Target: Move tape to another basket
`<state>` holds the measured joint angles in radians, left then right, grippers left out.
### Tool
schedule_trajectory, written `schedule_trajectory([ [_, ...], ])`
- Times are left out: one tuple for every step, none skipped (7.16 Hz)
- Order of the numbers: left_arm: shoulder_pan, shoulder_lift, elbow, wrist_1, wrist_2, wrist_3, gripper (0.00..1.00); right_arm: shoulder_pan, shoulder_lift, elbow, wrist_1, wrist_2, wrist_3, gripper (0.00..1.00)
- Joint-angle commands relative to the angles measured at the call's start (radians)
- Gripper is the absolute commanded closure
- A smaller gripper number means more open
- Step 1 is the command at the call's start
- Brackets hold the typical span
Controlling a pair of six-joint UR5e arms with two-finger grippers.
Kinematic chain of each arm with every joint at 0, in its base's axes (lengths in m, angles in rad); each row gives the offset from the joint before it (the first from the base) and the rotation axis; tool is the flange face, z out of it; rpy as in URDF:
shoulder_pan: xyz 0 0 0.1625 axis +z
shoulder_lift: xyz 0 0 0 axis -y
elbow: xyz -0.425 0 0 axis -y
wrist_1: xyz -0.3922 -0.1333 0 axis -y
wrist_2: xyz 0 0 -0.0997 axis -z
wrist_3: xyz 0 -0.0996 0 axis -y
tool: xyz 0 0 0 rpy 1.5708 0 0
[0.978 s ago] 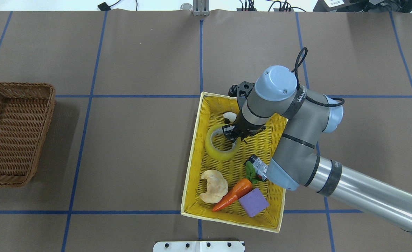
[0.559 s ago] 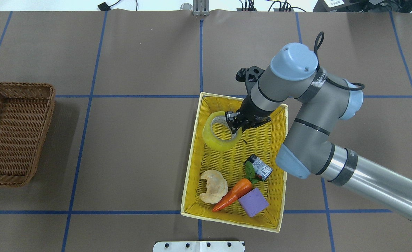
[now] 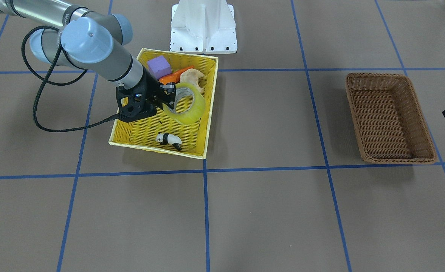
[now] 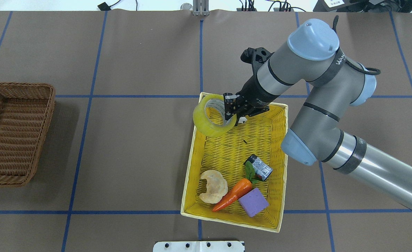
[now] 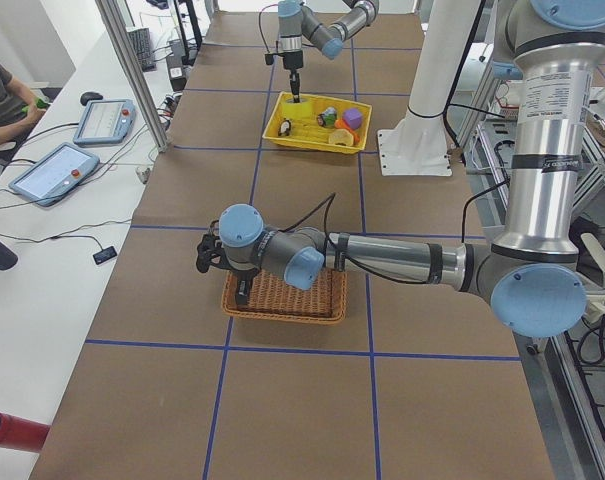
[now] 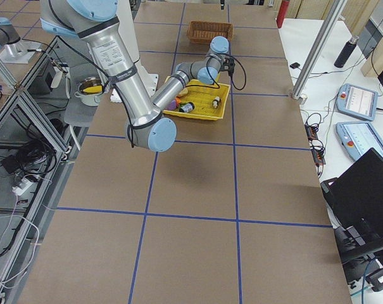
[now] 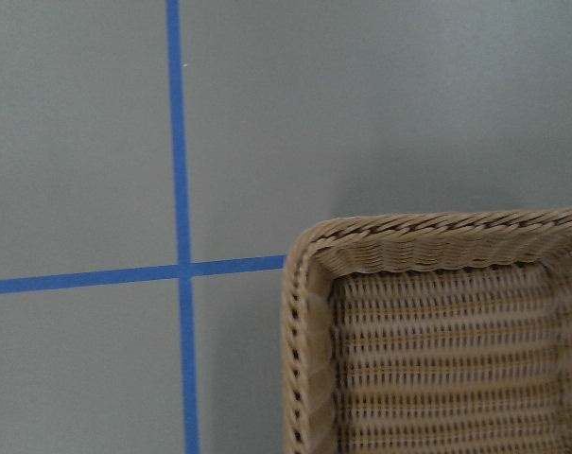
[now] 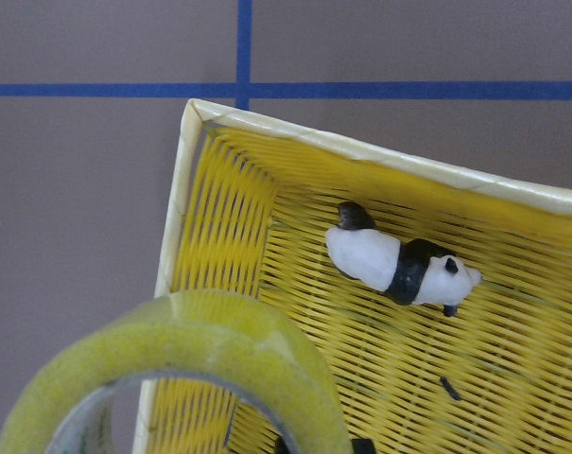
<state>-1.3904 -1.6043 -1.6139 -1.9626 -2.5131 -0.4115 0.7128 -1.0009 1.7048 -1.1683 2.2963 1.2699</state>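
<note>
Tape point(image 4: 207, 125) higher; jar point(image 4: 260, 167) label apparently illegible.

The right arm point(image 4: 297, 80) has swung toward the far side of the counter point(image 4: 139, 52), and its wrist has risen out of the yellow basket point(image 4: 191, 175). The tape point(image 4: 209, 122), clamped by its wall in the jaws, has gone with it. A second ago it lay low over the left part of the basket's far half. Now it hangs tilted over the far left corner, with its outer edge past the rim. The arm's elbow has pulled back too, so the small jar point(image 4: 259, 167), half covered a second ago, now lies in full view.
</note>
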Motion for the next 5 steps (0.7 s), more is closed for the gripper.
schedule_trajectory([
  [0.042, -0.041, 0.003, -0.155, -0.101, -0.254, 0.02, -0.013, -0.005, -0.005, 0.285, -0.001, 0.234, 1.0],
  [0.071, -0.054, 0.003, -0.255, -0.108, -0.391, 0.02, -0.025, -0.005, -0.005, 0.374, -0.009, 0.303, 1.0],
  [0.097, -0.058, 0.003, -0.365, -0.109, -0.524, 0.02, -0.053, -0.011, -0.007, 0.506, -0.058, 0.406, 1.0],
  [0.125, -0.065, 0.006, -0.475, -0.104, -0.621, 0.02, -0.091, -0.037, -0.008, 0.674, -0.158, 0.513, 1.0],
  [0.135, -0.087, 0.008, -0.563, -0.101, -0.669, 0.02, -0.117, -0.039, -0.011, 0.75, -0.217, 0.579, 1.0],
])
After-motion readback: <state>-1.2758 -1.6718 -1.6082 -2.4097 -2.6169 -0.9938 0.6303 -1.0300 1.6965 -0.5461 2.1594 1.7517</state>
